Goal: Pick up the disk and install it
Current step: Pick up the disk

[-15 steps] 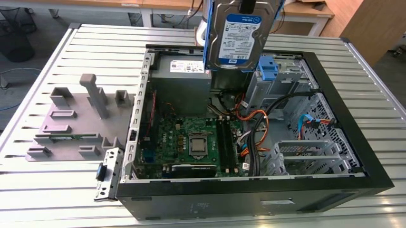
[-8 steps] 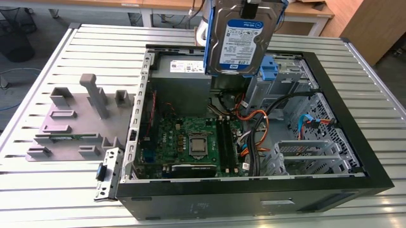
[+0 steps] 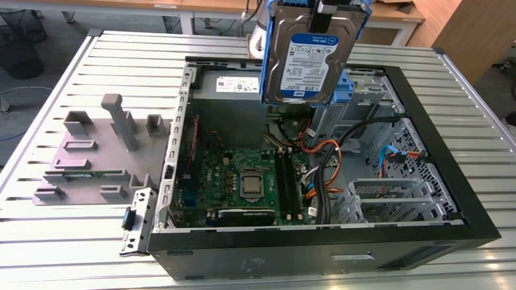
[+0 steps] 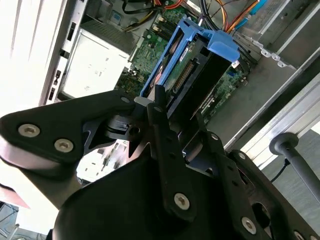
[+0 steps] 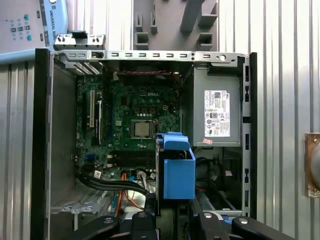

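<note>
Fingers (image 4: 162,131) pinch the flat silver hard drive in blue plastic carrier (image 3: 310,57), hanging upright over the open black computer case (image 3: 241,260). Risks: snagging the loose orange and black cables (image 3: 329,162), or the edge grip slipping.

- Disk (image 3: 284,36): a white-and-blue label (image 3: 310,63) covers most of the broad silver face. It carries a blue header band, rows of fine print and barcodes, with the large WD lettering legible.
- Power supply (image 5: 200,110): a white sticker (image 5: 217,114) on the grey casing has dense small print, a row of approval marks and a barcode. The text is too small to make out.
- Motherboard (image 5: 125,107): short white lettering is printed on the green board beside the processor socket (image 5: 142,129).
- Light-blue control panel (image 5: 20,37) on the desk: dark capital lettering runs along one edge, next to a keypad with symbols.
- Computer case (image 3: 241,260): a small pale sticker (image 3: 352,258) on the black outer wall, unreadable.
</note>
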Available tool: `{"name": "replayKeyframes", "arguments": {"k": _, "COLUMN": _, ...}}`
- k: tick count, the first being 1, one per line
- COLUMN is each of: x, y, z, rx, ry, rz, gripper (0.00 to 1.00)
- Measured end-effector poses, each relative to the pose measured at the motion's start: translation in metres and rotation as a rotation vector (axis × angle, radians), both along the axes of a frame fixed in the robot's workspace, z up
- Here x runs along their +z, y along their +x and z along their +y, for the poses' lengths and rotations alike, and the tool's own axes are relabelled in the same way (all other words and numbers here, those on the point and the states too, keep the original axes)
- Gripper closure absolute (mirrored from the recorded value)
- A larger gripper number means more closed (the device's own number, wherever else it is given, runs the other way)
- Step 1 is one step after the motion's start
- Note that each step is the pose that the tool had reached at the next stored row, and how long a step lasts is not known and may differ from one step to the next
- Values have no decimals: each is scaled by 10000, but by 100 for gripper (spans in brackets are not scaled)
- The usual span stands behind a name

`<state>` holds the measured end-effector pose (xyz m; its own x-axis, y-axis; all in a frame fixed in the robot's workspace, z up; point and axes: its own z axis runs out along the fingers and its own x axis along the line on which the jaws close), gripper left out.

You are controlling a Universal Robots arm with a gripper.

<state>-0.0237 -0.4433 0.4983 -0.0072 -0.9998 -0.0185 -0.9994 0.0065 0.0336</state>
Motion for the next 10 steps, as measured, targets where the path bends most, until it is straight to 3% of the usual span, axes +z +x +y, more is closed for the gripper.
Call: {"name": "replayKeyframes", "arguments": {"k": 10, "x": -5, "y": 0, "z": -292, "rx": -2, "ry": 1, "rz": 0, "gripper": 65}}
